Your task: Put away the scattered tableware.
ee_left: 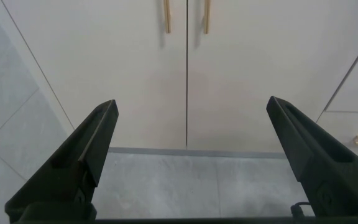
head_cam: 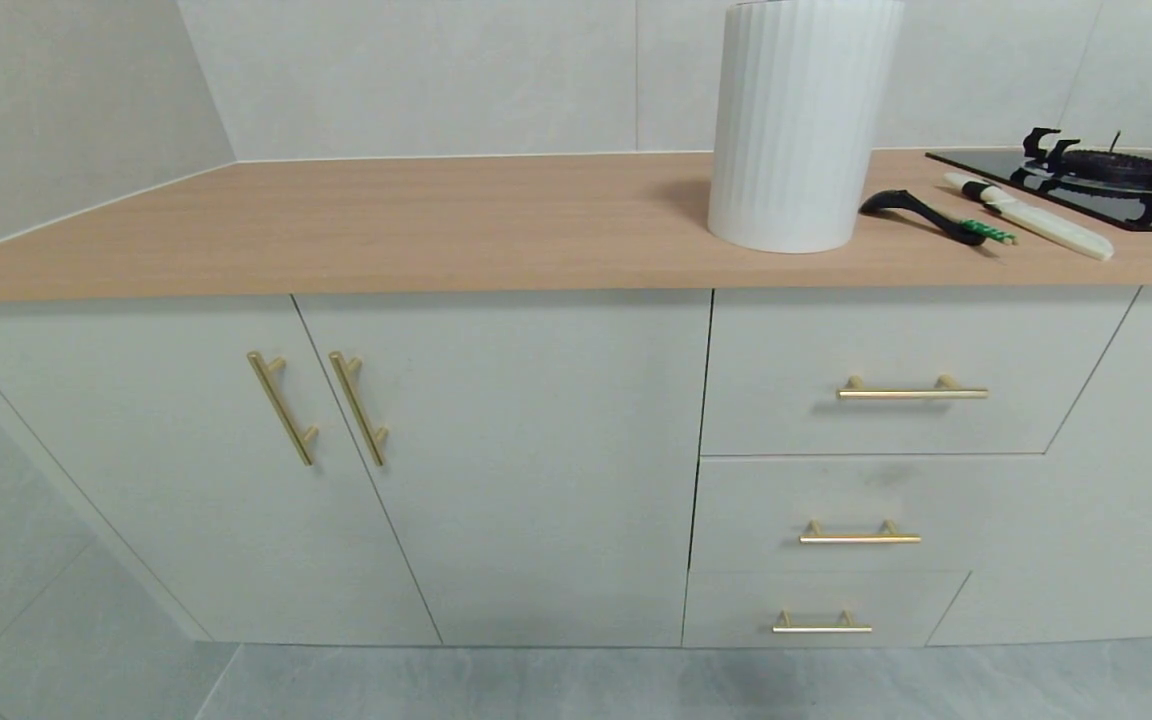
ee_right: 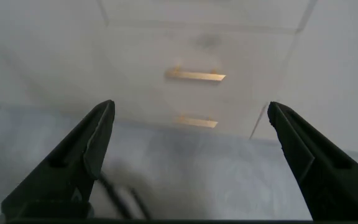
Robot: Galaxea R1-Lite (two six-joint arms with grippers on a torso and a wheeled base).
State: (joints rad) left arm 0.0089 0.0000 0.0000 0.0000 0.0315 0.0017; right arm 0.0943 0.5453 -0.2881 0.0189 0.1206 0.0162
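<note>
Low before cabinet doors (ee_left: 253, 81): left gripper (ee_left: 191, 104), fingers (ee_left: 86, 155) apart | facing lower drawers (ee_right: 241, 56): right gripper (ee_right: 190, 106), fingers (ee_right: 79, 155) apart

Cabinet doors (ee_left: 123, 74), two gold handles (ee_left: 166, 15): straight ahead of left end effector (ee_left: 191, 104). Grey tiled floor (ee_left: 185, 183): beneath it.

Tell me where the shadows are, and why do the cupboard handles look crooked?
Head view: the white container casts a soft shadow to its left on the counter; the top drawer handle has a faint shadow below it; the door handles lean, probably from the wide lens. Left wrist view: a dark strip runs under the cabinet doors.
</note>
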